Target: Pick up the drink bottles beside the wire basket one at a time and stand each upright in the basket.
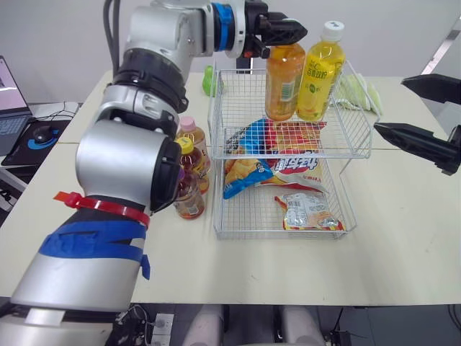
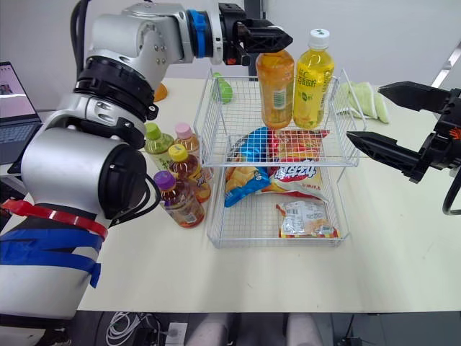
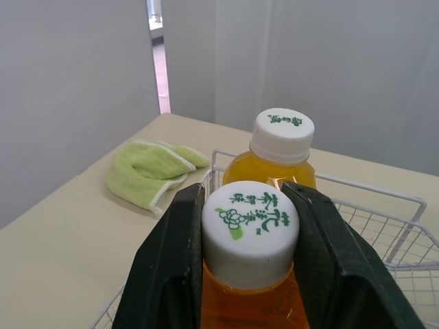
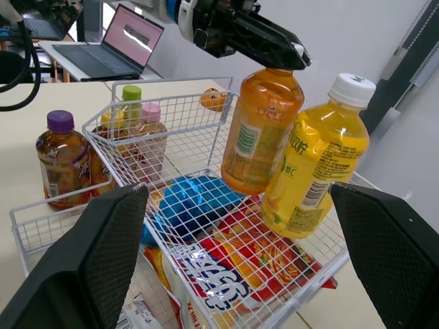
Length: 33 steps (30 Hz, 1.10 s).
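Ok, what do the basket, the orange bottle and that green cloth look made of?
The basket: thin metal wire, apparently white-coated, judging by the fine rigid grid. The orange bottle: probably clear glossy plastic, since the drink shows through; its cap looks matt white plastic. The cloth: soft, fuzzy fabric, likely terry, lying in limp folds.

left arm (image 1: 144,94): reaches forward from the lower left, elbow bent, forearm swung across toward the robot's right
left wrist (image 1: 223,25): blue-banded, roughly level, aimed right
left claw (image 3: 248,195): both fingers (image 3: 171,267) pressed on opposite sides of the white cap of the orange bottle (image 1: 283,79); grip sits at cap and neck
right arm (image 2: 450,140): comes in from the right edge, held high and level
right claw (image 2: 365,113): fingers spread wide, nothing between them, tips aimed toward the robot's left, touching nothing
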Available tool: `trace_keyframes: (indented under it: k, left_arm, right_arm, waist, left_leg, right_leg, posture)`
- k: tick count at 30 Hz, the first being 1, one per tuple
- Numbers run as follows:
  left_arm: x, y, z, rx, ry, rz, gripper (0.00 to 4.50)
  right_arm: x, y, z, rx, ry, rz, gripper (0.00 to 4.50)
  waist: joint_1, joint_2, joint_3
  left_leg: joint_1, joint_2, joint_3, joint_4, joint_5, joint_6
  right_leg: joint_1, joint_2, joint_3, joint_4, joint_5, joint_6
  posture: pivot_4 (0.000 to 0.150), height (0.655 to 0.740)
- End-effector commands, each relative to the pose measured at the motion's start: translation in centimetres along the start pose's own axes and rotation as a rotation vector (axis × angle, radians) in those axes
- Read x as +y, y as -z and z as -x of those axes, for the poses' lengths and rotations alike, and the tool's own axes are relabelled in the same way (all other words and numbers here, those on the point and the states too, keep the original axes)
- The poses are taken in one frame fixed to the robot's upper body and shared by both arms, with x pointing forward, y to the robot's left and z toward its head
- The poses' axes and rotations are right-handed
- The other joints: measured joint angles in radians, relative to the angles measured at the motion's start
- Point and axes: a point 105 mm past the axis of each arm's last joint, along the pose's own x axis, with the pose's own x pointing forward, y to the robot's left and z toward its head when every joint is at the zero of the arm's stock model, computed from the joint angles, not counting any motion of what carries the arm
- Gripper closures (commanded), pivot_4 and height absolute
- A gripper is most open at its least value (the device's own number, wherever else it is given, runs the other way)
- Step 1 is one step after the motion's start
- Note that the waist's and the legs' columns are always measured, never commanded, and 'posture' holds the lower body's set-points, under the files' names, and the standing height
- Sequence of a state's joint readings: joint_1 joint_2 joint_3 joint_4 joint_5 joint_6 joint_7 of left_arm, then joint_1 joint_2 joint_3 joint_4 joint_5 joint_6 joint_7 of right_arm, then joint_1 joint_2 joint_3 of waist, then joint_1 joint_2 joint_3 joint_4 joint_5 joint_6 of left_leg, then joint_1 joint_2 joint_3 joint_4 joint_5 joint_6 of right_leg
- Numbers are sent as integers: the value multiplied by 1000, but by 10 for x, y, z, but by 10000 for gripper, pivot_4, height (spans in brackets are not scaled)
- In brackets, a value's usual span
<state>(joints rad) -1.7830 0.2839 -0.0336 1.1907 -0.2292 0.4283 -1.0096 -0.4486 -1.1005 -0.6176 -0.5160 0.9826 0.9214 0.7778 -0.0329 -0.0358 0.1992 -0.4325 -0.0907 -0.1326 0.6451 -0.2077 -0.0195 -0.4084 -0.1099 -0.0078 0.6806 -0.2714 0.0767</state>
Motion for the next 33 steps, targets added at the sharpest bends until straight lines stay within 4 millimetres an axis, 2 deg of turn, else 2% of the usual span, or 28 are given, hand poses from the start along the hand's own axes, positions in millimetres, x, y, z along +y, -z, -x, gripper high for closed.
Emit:
trace_keyframes:
  k: [1, 9, 10, 14, 18, 22, 27, 30, 33]
  left_arm:
    - [-6, -27, -3, -86, -5, -62, 31653]
    - [-9, -25, -9, -97, -1, -79, 31653]
    - [-9, -27, -8, -103, 9, -77, 24590]
    - [-10, -35, 0, -117, 34, -86, 12909]
    - [-7, -47, 19, -126, 58, -120, 1099]
    - [1, -56, 48, -138, 44, -186, 487]
    - [14, -62, 99, -169, -53, -256, 487]
    - [23, -57, 139, -169, -163, -268, 487]
    - [29, -41, 180, -131, -286, -288, 487]
  right_arm:
    - [2, -14, 6, -24, 21, 58, 0]
    - [2, -16, 8, -22, 33, 63, 0]
    - [2, -16, 8, -22, 36, 65, 0]
    - [1, -17, 8, -23, 38, 67, 0]
    - [0, -19, 7, -27, 41, 70, 0]
    - [1, -19, 5, -35, 34, 76, 0]
    - [7, -18, -2, -39, -20, 48, 0]
    - [12, -17, -10, -43, -73, 39, 0]
    - [17, -15, -22, -43, -130, 51, 0]
  waist:
    - [1, 0, 0]
    - [2, 0, 0]
    - [2, 0, 0]
    - [1, 0, 0]
    - [-1, 0, 0]
    - [-1, 0, 0]
    - [-3, 1, -1]
    - [-6, 1, -1]
    - [-12, 1, -1]
  left_leg:
    - [0, 0, 0, 0, 0, 0]
    - [0, 0, 0, 0, 0, 0]
    - [0, 0, 0, 0, 0, 0]
    - [0, 0, 0, 0, 0, 0]
    - [0, 0, 1, 0, 0, 0]
    - [0, 0, 0, 0, 0, 0]
    - [1, 1, -1, 0, 0, 0]
    - [1, 1, -2, 0, 0, 0]
    - [1, 2, -2, 0, 0, 0]
  right_leg:
    - [0, 0, 0, 0, 0, 0]
    - [0, 0, 0, 0, 0, 0]
    - [1, 0, 0, 0, 0, 0]
    - [1, 0, 0, 0, 0, 0]
    - [1, 0, 0, 0, 0, 0]
    - [0, 0, -1, 0, 0, 0]
    - [1, 1, 0, 1, 0, 0]
    - [1, 1, 0, 1, 0, 0]
    - [0, 1, 1, 1, 0, 0]
  posture:
    - [1500, 7400]
    - [1500, 7400]
    - [1500, 7400]
    - [1500, 7400]
    - [1500, 7400]
    - [1500, 7400]
    - [1500, 7400]
    - [1500, 7400]
    - [1500, 7400]
